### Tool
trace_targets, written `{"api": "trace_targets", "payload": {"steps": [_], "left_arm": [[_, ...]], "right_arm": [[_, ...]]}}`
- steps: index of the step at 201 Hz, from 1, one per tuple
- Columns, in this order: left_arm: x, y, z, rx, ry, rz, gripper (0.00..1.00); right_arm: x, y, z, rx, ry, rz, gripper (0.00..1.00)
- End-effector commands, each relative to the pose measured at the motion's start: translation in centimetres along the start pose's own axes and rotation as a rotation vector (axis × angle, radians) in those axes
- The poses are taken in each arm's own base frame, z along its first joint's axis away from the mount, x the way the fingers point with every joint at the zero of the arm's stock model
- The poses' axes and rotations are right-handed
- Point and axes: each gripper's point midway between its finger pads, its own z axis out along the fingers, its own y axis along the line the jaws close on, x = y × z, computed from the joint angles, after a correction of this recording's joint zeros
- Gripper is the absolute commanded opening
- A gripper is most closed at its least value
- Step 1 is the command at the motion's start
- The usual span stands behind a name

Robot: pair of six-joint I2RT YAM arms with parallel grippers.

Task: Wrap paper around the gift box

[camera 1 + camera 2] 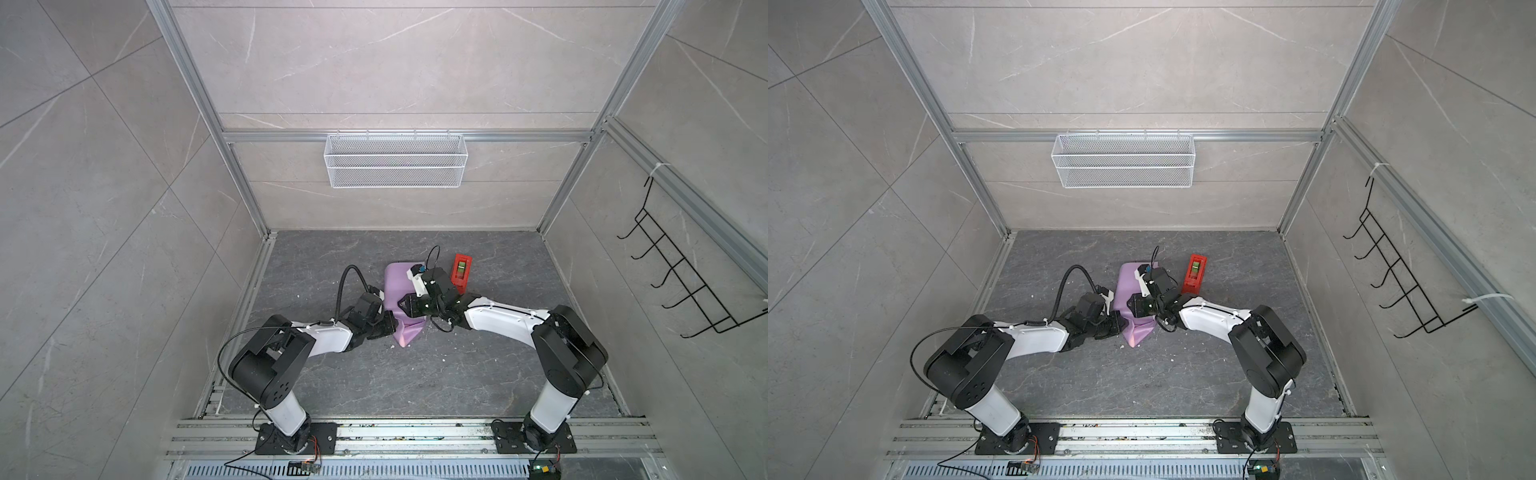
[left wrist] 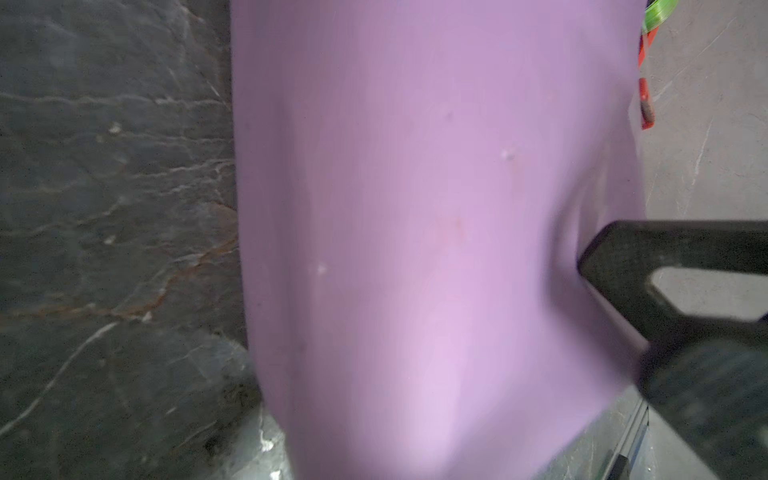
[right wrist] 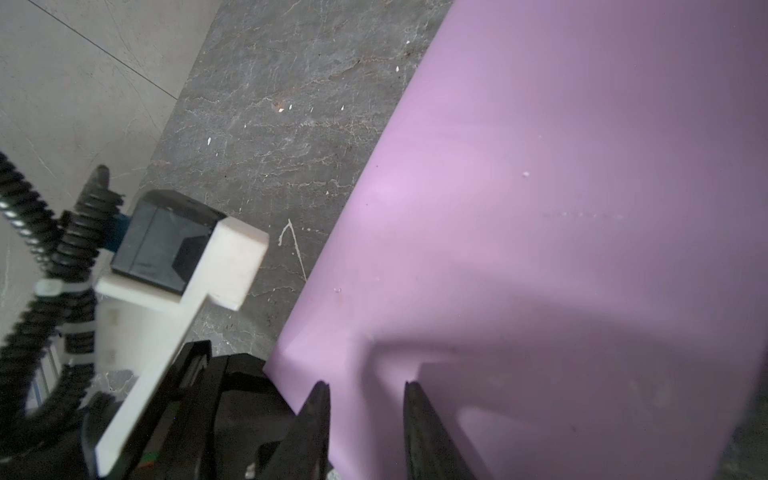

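We find the large thin lilac paper sheet (image 1: 397,286) covering the unseen gift box, beside the narrow red tape dispenser (image 1: 461,272). The left fingers (image 1: 388,326) are closed, and we judge they pinch its flap. The right fingers (image 3: 318,411) are part open atop it. We fear a hard tug tears it.

Middle: the paper (image 1: 397,291) mound, hemmed by left arm (image 1: 332,336) and right arm (image 1: 498,316).
Right: red dispenser (image 1: 461,272) close by.
Front: table (image 1: 415,382) open.

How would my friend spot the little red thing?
Find the white wire basket on the back wall, then look down to the dark stone table. Beside the lilac paper, on its right, sits a narrow red box with a green roll inside, the only red thing there.
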Motion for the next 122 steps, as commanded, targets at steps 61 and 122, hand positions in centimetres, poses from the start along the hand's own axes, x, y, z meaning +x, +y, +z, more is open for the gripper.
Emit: {"api": "trace_targets", "payload": {"steps": [61, 122], "left_arm": [[-1.6, -0.5, 0.5, -0.015, -0.113, 0.052, 0.15], [-1.6, 0.0, 0.9, -0.029, -0.131, 0.041, 0.26]], "right_arm": [[3.8, -1.8, 0.6, 0.054, 0.114, 0.038, 0.33], [4.0, -1.9, 0.6, 0.055, 0.119, 0.040, 0.33]]}}
